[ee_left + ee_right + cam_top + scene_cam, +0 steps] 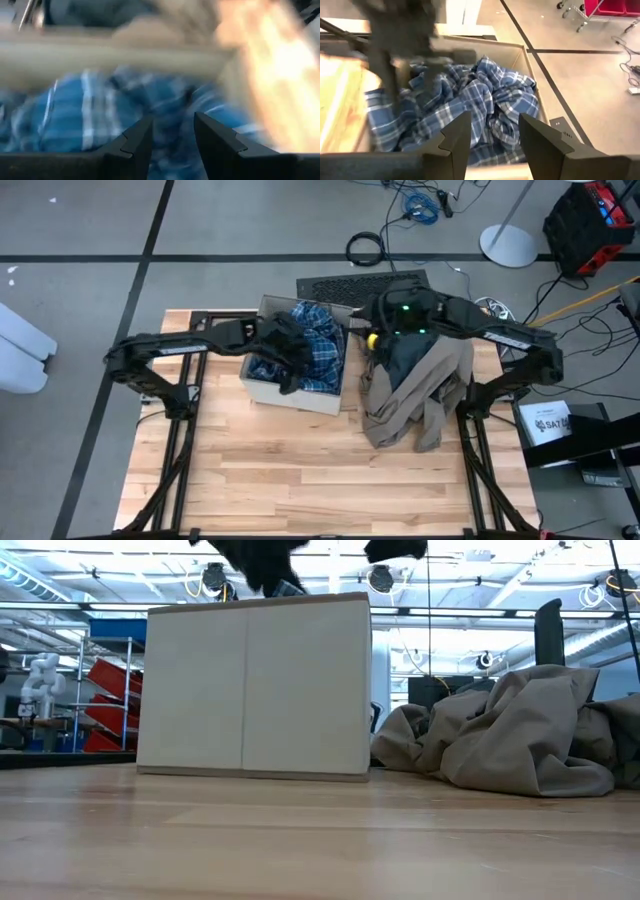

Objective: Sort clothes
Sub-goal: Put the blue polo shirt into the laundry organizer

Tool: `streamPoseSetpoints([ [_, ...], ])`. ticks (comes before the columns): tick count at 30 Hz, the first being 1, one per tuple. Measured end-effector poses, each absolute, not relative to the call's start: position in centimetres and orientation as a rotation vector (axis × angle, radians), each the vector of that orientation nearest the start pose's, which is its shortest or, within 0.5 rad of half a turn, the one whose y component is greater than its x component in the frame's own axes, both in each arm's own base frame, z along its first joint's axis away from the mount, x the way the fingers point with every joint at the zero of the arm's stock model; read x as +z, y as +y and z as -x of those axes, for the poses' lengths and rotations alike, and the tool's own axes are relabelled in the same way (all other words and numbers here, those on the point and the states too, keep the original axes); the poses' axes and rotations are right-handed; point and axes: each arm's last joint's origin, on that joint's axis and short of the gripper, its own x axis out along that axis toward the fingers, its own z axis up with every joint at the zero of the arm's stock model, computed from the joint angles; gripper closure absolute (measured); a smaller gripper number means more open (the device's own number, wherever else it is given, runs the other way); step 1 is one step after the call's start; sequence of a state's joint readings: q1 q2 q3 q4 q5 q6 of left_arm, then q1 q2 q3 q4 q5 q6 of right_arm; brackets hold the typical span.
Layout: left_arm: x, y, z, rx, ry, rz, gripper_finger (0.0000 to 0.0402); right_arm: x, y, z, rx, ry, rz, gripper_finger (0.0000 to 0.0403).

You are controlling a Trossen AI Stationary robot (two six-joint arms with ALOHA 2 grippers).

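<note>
A blue-white plaid shirt (pixel 318 345) lies crumpled inside the tan cardboard box (pixel 262 388) at the middle of the table. My left gripper (pixel 290 375) hangs over the box's left part, open, with the shirt (pixel 90 115) blurred just beyond its fingers (pixel 172 125). My right gripper (pixel 368 325) is raised between the box and the clothes pile, open and holding nothing, and looks toward the shirt (pixel 485 100). To the right of the box, a taupe-brown piece (pixel 420 395) lies heaped on the table, with a dark piece (pixel 405 350) on its far part.
The box (pixel 255 685) stands tall in the low view, and the taupe heap (pixel 510 735) lies right beside it. A black grille (pixel 360 283) lies past the table's far edge. Bare wood (pixel 300 470) stretches from box and heap to the near edge.
</note>
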State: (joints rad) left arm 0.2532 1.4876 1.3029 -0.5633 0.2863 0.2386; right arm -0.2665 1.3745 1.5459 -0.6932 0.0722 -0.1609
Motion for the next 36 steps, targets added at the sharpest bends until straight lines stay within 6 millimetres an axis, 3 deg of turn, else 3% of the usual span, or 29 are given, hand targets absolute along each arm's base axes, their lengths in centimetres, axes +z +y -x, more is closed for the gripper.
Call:
streamPoseSetpoints([
  [7, 27.3, 9.8, -33.0, 0.335, 0.955, -0.102, 0.0251, 42.0, -7.1, -25.3, -0.287, 0.59, 0.088, 0.025],
  [15, 25.2, 11.9, -32.4, 0.514, 1.07, 0.046, 0.0251, 41.4, -7.0, -24.8, -0.281, 0.671, 0.069, 0.025],
  [19, 25.1, 12.5, -31.2, 0.578, 1.127, 0.132, 0.0251, 41.3, -7.0, -24.8, -0.281, 0.68, 0.065, 0.025],
  [22, 25.4, 12.5, -30.7, 0.499, 1.154, 0.189, 0.0251, 41.3, -7.0, -24.8, -0.281, 0.68, 0.065, 0.025],
  [27, 27.5, 11.9, -29.7, 0.466, 1.136, 0.212, 0.0251, 41.3, -7.0, -24.8, -0.28, 0.684, 0.067, 0.025],
  [33, 28.7, 11.7, -26.5, 0.618, 1.252, 0.328, 0.0251, 41.2, -7.0, -24.7, -0.279, 0.692, 0.067, 0.025],
  [36, 29.0, 11.7, -25.8, 0.633, 1.268, 0.331, 0.0251, 41.3, -7.0, -24.8, -0.279, 0.682, 0.072, 0.025],
])
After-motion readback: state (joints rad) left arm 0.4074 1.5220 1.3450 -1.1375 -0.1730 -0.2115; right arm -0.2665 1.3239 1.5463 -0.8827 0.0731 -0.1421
